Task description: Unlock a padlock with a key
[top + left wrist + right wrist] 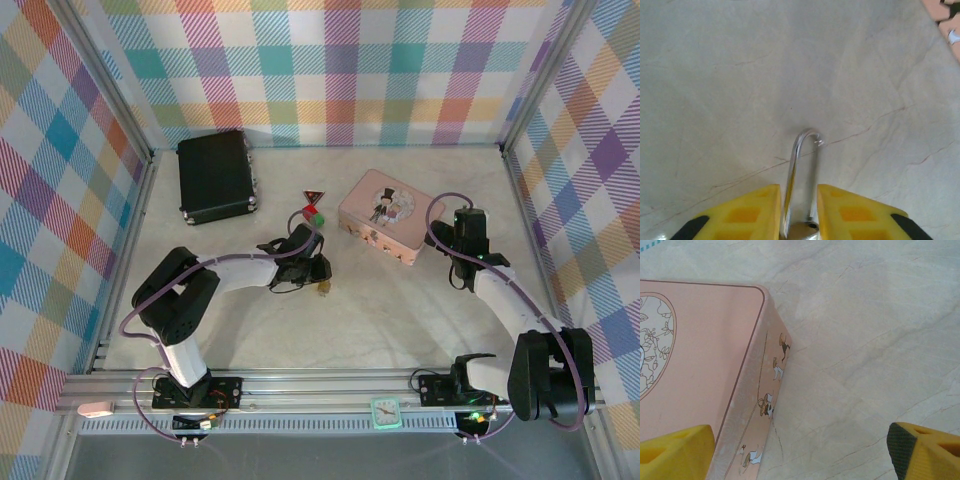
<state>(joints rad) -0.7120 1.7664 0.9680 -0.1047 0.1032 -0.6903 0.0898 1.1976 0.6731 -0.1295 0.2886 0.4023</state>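
Fingers (747, 212) of left gripper (799, 196) clamped on the padlock (801, 231) body at mid-table, silver shackle (801, 160) projecting forward over the pale marbled table (740, 75). Right gripper (800, 455) spread wide above the table, pink box (695, 370) just beside one finger.

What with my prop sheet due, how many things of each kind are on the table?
Boxes: 2, the black case and the pink box
Small blocks: 2, the red block and the green block
Red triangular piece: 1
Padlock: 1, clamped in the left pincer
Total: 6
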